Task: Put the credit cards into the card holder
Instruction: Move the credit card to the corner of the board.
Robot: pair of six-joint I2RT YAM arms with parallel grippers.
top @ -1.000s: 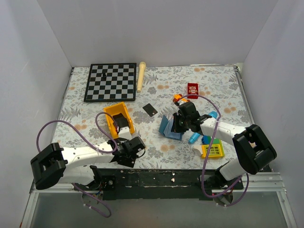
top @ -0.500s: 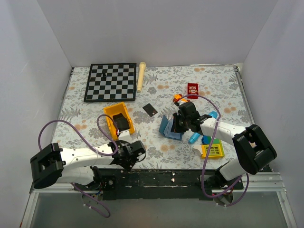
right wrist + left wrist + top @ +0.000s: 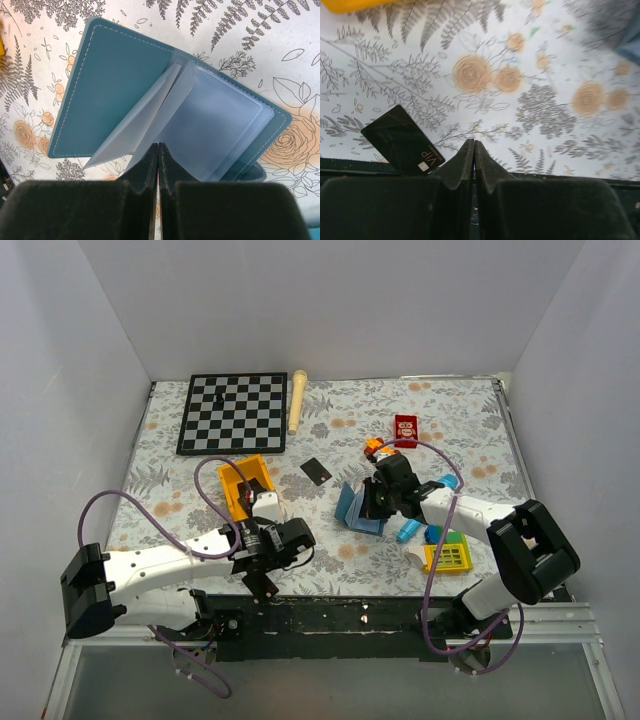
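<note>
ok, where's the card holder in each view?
Top external: holder right of centre, open, beside the blue toy.
Right wrist: holder fills the middle, open, clear sleeves fanning up from the right fingers.
Left wrist: not clearly in it; a blurred blue patch at the top right edge may be it, cannot tell.
Shared landmark: the floral cloth.

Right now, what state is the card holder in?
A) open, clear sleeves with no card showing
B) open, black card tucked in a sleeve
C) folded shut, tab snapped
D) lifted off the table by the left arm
A: in the right wrist view the card holder lies open on the floral table, and no black card shows in its clear sleeves.
</note>
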